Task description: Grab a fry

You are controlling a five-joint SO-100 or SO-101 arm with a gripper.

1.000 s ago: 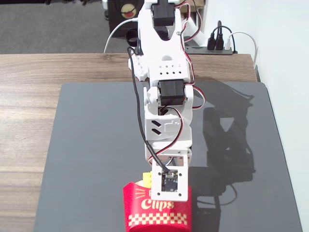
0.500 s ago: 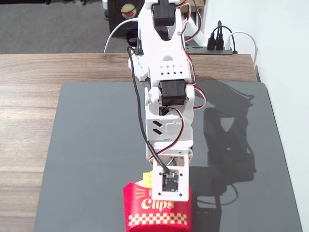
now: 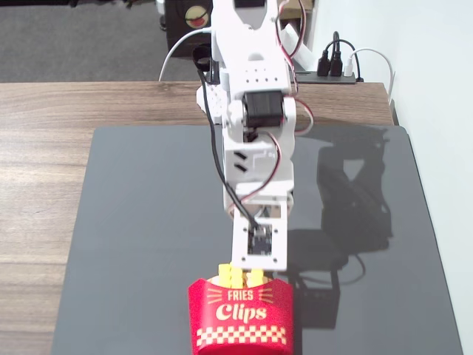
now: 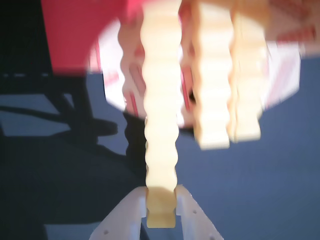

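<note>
The red "FRIES Clips" carton (image 3: 241,316) stands at the near edge of the dark mat, with yellow fry tips (image 3: 235,275) sticking out of its top. My white arm reaches down right behind it; the fingers are hidden in the fixed view. In the wrist view my gripper (image 4: 161,207) is shut on the end of one yellow bumpy fry (image 4: 160,105), whose other end reaches into the carton's mouth (image 4: 75,35). Two more fries (image 4: 227,80) stand beside it, to the right.
A dark mat (image 3: 148,222) covers the wooden table (image 3: 44,148). Cables and a power strip (image 3: 336,68) lie at the far edge behind the arm. The table's right edge runs close by a white wall.
</note>
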